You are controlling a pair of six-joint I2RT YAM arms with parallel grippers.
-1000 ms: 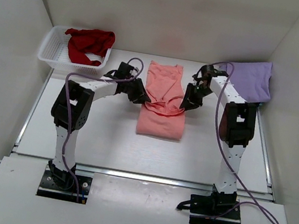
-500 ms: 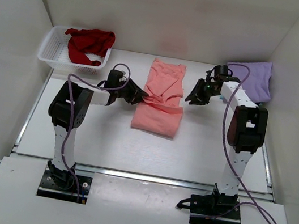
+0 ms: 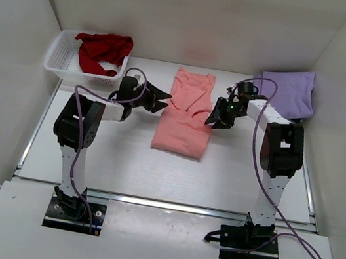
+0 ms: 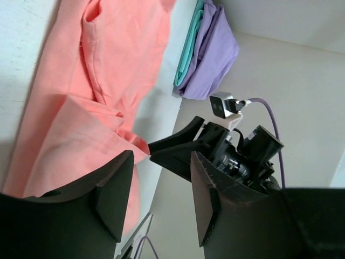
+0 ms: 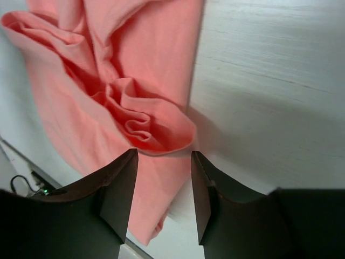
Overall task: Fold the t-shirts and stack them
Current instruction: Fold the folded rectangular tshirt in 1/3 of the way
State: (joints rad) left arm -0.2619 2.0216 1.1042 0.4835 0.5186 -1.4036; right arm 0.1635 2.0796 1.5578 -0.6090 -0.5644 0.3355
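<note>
From above, the salmon-pink shirt [image 3: 184, 121] is lying flat in the middle of the tabletop [image 3: 122, 154], narrowed into a long strip with a bunched fold partway up. The left end effector [image 3: 164, 100] and right end effector [image 3: 214, 119] are flanking that fold, one at each edge, probably placed to work both sides together. A dark red shirt [image 3: 103, 50] is hanging over the basket [image 3: 61, 61] at the far left, likely waiting its turn. A lavender shirt [image 3: 292, 93] is sitting folded at the far right, apparently starting the stack.

In the left wrist view, the fingers are standing apart with nothing between them, just beside the pink cloth's edge. A teal shirt [image 4: 188, 54] is peeking out beside the lavender one.

In the right wrist view, the fingers are likewise gaping and holding nothing, with the rumpled fold lying just beyond their tips.
</note>
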